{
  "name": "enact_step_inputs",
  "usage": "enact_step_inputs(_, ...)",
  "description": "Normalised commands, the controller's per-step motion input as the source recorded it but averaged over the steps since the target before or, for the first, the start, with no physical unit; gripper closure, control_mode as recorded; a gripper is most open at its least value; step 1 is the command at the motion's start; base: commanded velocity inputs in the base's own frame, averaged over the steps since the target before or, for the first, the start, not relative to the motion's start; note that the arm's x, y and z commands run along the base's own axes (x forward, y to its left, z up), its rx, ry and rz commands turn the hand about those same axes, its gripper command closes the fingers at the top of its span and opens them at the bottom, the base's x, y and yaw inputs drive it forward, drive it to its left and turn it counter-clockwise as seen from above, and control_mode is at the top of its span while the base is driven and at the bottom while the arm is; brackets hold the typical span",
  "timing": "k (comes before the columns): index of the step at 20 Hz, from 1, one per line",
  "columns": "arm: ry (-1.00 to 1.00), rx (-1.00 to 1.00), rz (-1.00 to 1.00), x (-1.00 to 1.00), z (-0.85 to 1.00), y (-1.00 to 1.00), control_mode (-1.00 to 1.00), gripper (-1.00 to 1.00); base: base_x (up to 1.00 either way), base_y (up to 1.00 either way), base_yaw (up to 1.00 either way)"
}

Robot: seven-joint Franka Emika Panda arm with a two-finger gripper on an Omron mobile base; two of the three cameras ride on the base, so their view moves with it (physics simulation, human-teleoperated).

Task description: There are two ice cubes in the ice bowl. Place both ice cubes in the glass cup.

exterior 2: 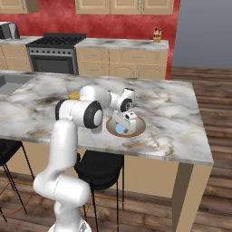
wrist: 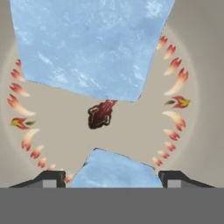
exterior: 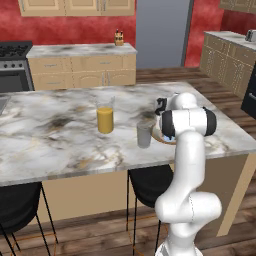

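No readable writing anywhere. Gripper [wrist: 107,179] down inside the ice bowl [exterior 2: 137,128], jaws spread wide, pinching nothing. Both ice cubes [wrist: 94,48] lie on the bowl's pale floor, apart, a red motif between them. Glass cup [exterior: 144,134] stands just beside the bowl; juice glass [exterior: 105,115] near it. The arm blocks most of the bowl from the left.
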Motion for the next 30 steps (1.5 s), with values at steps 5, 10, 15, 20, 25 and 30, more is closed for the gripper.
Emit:
enact_step_inputs(5,-0.13,0.0,0.0,-0.13,0.53,0.05,-1.0,1.0,0.0,0.0,0.0)
enact_step_inputs(10,-0.22,-0.01,0.0,-0.39,1.0,0.27,-1.0,1.0,0.0,0.0,0.0)
enact_step_inputs(15,-0.16,-0.13,0.01,-0.2,0.59,0.65,-1.0,1.0,0.0,0.0,0.0)
enact_step_inputs(20,-0.1,-0.15,0.0,-0.01,0.38,0.81,-1.0,1.0,0.0,0.0,0.0)
enact_step_inputs(25,-0.05,-0.04,0.0,0.0,0.29,0.61,-1.0,1.0,0.0,0.0,0.0)
enact_step_inputs(30,-0.03,0.0,0.0,0.0,0.05,0.17,-1.0,1.0,0.0,0.0,0.0)
